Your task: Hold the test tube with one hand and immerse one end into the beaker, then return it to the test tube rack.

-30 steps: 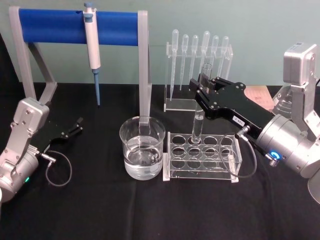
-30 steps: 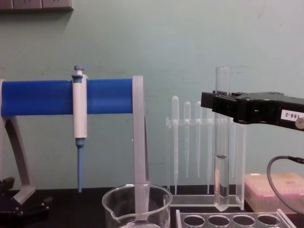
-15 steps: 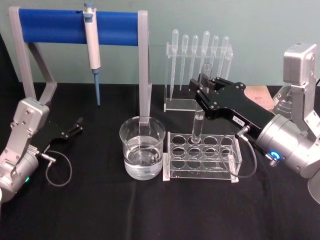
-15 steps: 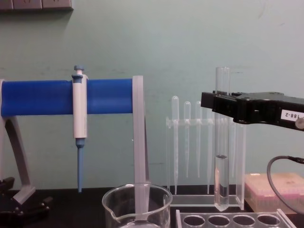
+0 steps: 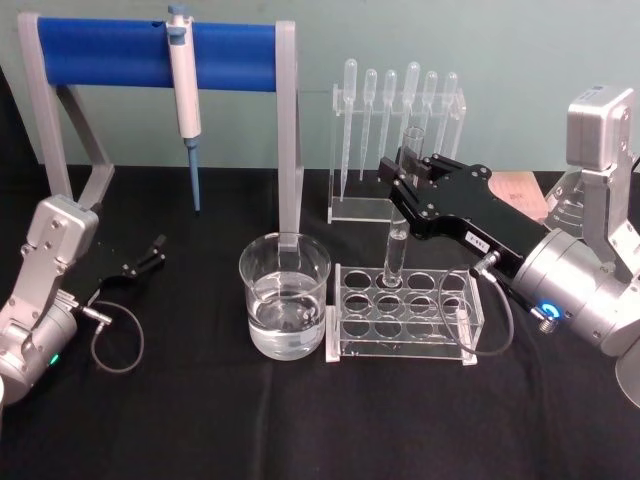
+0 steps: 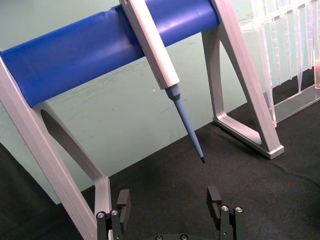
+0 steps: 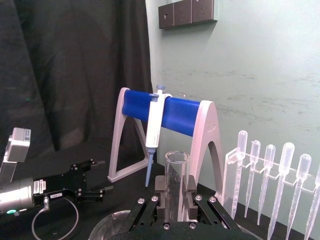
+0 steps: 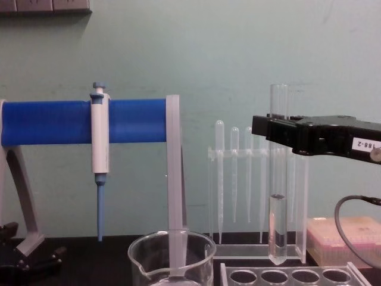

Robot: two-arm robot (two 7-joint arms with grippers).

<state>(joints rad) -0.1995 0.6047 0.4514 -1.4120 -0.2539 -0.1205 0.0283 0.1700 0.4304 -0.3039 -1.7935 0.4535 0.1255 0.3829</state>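
- While the beaker (image 5: 249,292) sits up front beside the test tube rack (image 5: 400,346), left gripper (image 5: 155,252) idles far left, spread wide
- right gripper (image 5: 405,185) pinches the test tube (image 5: 394,258) up high, upright just above a back rack hole
- probably light, slick, brittle glass, so gentle squeeze

Clear round-bottomed glass test tube (image 8: 277,226), wide glass beaker (image 5: 254,300) and plastic rack (image 5: 345,346): all colourless. Black flat-jawed right gripper (image 5: 401,178), white label (image 5: 470,238); silver wrist (image 5: 575,285), blue ring light (image 5: 545,310). Royal blue stand bar (image 5: 110,52), grey legs (image 5: 288,150). White pipettor (image 5: 184,90), blue tip. Black tablecloth (image 5: 200,420); pale green wall (image 5: 520,50).
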